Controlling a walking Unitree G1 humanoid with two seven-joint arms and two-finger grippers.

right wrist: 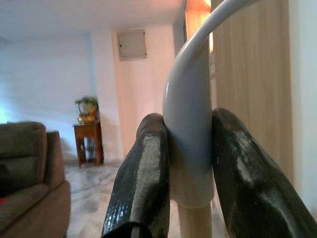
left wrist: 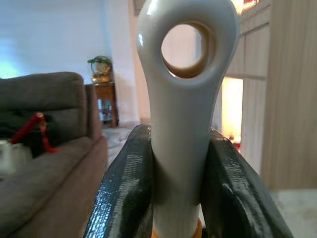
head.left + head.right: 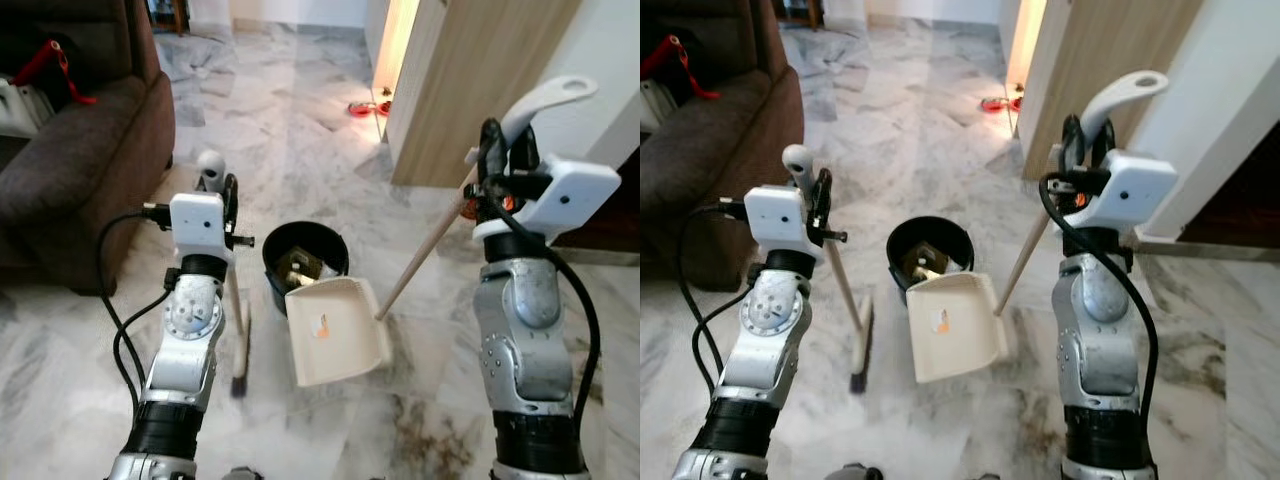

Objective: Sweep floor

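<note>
My left gripper [image 3: 226, 196] is shut on the pale top of the broom handle [image 2: 181, 124], which has a round hole at its end. The stick runs down to the dark brush head [image 3: 240, 372] resting on the marble floor. My right gripper [image 3: 497, 152] is raised at the right and shut on the dustpan's curved white handle [image 1: 190, 124]. Its wooden pole [image 3: 425, 255] slants down to the cream dustpan [image 3: 335, 332]. The pan is tilted with its far edge against the black bucket [image 3: 335, 243], which has scraps inside.
A brown sofa [image 3: 80, 150] with a red strap on it stands at the left. A wooden panel [image 3: 480, 80] and a white wall rise at the right. Red bowls [image 3: 360, 108] sit far back. A dark stain [image 3: 420, 430] marks the floor near my right arm.
</note>
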